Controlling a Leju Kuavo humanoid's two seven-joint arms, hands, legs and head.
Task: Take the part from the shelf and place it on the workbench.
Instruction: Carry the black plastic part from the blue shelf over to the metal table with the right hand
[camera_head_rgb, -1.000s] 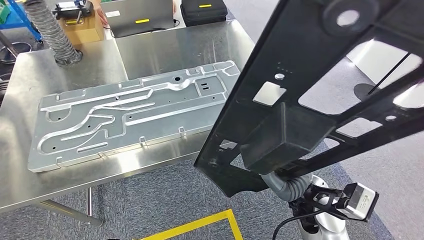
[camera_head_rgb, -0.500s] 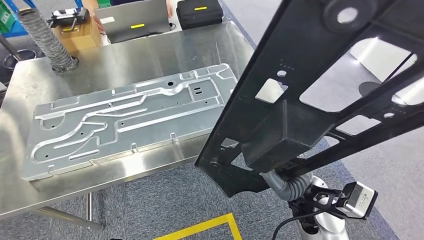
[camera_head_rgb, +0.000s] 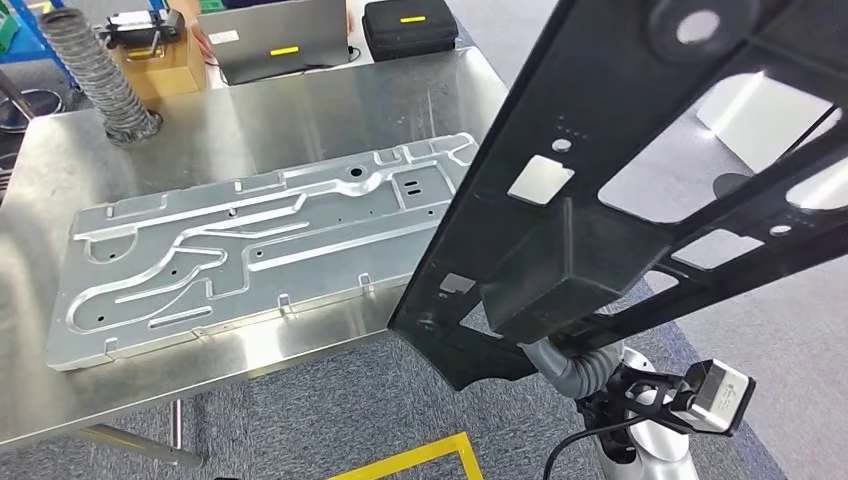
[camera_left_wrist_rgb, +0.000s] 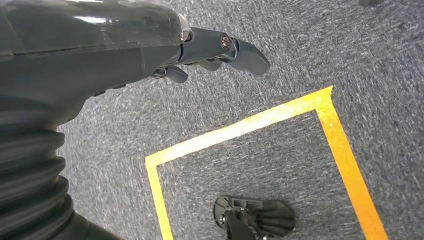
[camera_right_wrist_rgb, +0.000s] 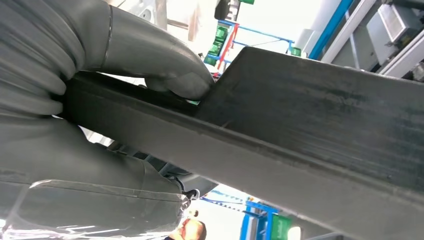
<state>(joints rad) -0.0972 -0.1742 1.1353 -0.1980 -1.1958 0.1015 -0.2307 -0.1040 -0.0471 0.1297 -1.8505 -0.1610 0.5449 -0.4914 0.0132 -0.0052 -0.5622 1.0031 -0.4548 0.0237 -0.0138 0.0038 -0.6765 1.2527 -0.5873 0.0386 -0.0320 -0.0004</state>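
While kept still: black frame part clamped in right hand, held high for clearance; left hand empty, fingers loosely extended.

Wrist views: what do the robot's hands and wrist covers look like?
Left hand: dark blue-grey fingers with a small screw at a knuckle, a glossy dark shell behind them, then a dark grey ribbed cover. Right hand: thick matte grey thumb, ribbed grey cover, a glossy clear-looking shell section.

Metal plate flat on the workbench, hose and cases behind, held part right.
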